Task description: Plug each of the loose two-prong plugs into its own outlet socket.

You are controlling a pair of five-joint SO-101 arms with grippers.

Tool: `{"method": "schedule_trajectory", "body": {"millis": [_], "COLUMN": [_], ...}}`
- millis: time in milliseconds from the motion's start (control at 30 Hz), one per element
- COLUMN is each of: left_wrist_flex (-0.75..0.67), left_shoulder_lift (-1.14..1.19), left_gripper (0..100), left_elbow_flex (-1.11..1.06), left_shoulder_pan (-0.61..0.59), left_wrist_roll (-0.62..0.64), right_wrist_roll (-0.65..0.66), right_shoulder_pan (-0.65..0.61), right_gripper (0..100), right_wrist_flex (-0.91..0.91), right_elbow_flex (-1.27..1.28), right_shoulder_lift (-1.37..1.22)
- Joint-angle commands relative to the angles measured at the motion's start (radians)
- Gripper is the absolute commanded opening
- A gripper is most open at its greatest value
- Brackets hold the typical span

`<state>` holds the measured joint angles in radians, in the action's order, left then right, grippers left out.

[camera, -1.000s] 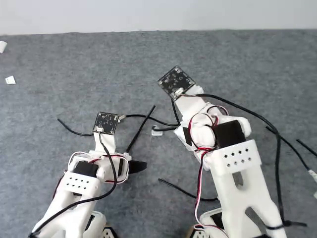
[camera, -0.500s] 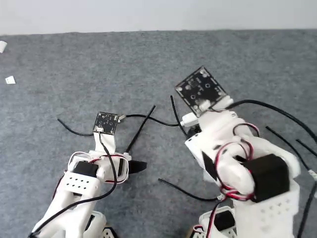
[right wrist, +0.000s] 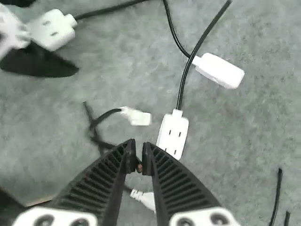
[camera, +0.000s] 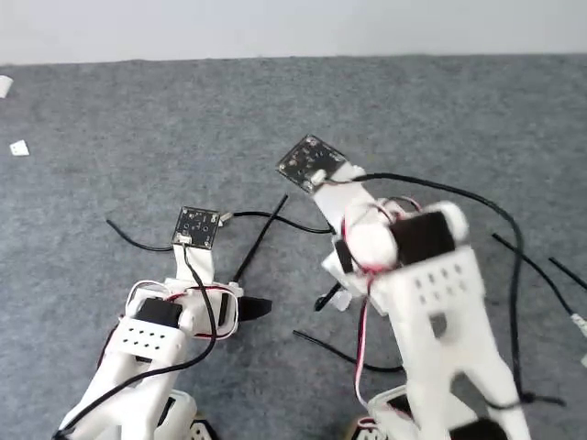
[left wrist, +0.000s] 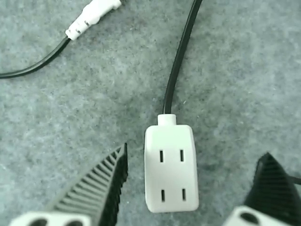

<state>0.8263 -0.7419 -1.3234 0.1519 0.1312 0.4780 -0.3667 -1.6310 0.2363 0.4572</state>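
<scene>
A white outlet block (left wrist: 170,169) with two sockets lies on the grey carpet between the fingers of my left gripper (left wrist: 195,153), which is open and not touching it. A loose white plug (left wrist: 91,14) on a black cord lies beyond it. My right gripper (right wrist: 136,143) is shut on the thin black cord of a small white plug, hanging above a second outlet block (right wrist: 172,134). Another white plug body (right wrist: 218,70) lies farther out. In the high view the left gripper (camera: 248,310) sits low at the left and the right gripper (camera: 326,298) in the middle.
Black cords (camera: 266,225) cross the carpet between the arms, and more run along the right side (camera: 532,266). Another small white plug (right wrist: 143,197) lies under the right gripper. Small white scraps (camera: 18,147) lie at the far left.
The right arm swung up and to the right, then came back left and lower toward the carpet's middle. The left arm has stayed still.
</scene>
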Motion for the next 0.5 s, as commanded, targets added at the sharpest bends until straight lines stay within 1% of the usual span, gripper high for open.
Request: {"method": "schedule_trajectory", "body": {"millis": [0,67,133,233,267,400,467], "left_wrist_flex": [-0.018,-0.018,-0.018,-0.018,-0.018,-0.018,-0.018], "left_shoulder_lift": [-0.023,-0.023,-0.023,-0.023,-0.023,-0.023,-0.023], "left_gripper": [40,40,40,40,40,40,40], "left_elbow_flex": [0.005,0.005,0.005,0.005,0.005,0.005,0.005], "left_shoulder_pan": [-0.008,-0.008,-0.008,-0.008,-0.008,-0.008,-0.008], "left_wrist_roll": [-0.008,-0.008,-0.008,-0.008,-0.008,-0.008,-0.008], "right_wrist_roll": [0.055,0.078,0.089,0.091,0.098,0.123,0.112], "right_shoulder_pan": [0.079,0.096,0.094,0.061,0.048,0.002,-0.022], "right_gripper": [0.9,0.9,0.9,1.9,4.3,20.0,23.8], "right_wrist_flex": [0.220,0.306,0.351,0.400,0.410,0.424,0.456], "right_elbow_flex": [0.055,0.068,0.063,0.060,0.060,0.058,0.060], "right_shoulder_lift": [-0.084,-0.136,-0.189,-0.257,-0.280,-0.352,-0.366]}}
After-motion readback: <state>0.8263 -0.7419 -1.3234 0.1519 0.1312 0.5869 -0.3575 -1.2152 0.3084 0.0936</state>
